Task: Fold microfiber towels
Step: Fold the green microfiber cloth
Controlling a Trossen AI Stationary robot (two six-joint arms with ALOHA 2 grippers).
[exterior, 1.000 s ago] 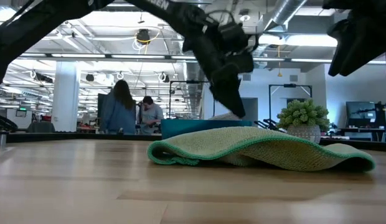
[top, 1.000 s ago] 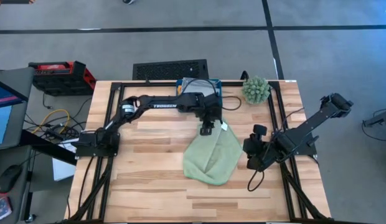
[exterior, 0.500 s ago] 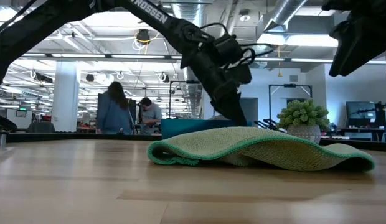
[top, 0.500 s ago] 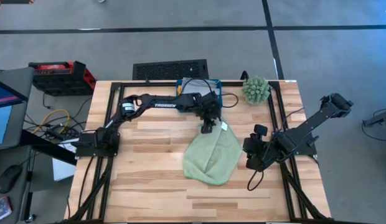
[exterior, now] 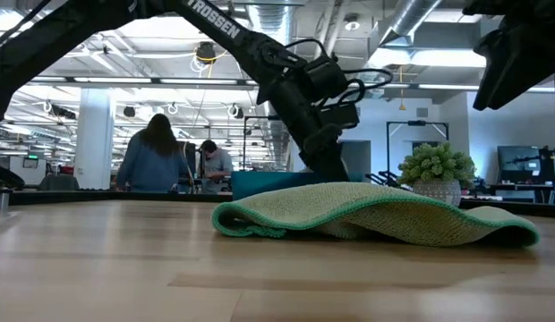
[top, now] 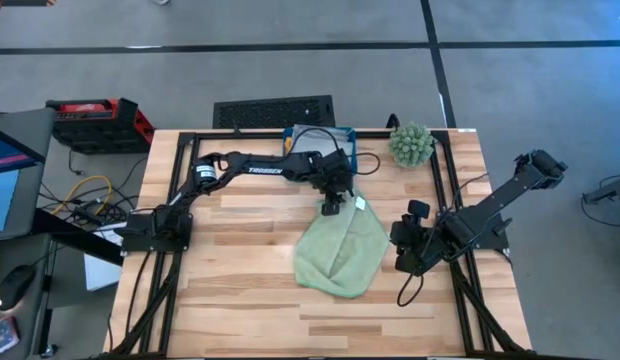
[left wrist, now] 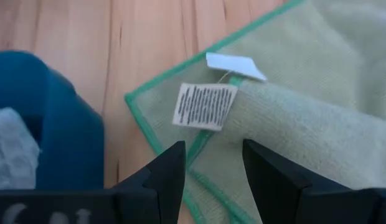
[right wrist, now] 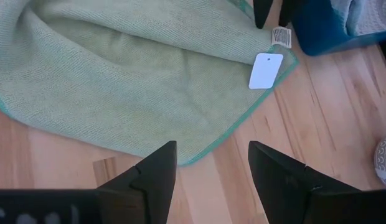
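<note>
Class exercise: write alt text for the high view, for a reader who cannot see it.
A light green towel lies loosely folded on a wooden table, with the left gripper open just above its far corner. The right gripper waits open beside the towel; a teal tray and a spiky plant sit at the far edge.

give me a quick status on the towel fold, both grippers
Left gripper open, over green towel's tagged corner beside teal tray. Right gripper open, parked by towel's right edge. Towel loosely folded, rumpled. Nothing blocking.
</note>
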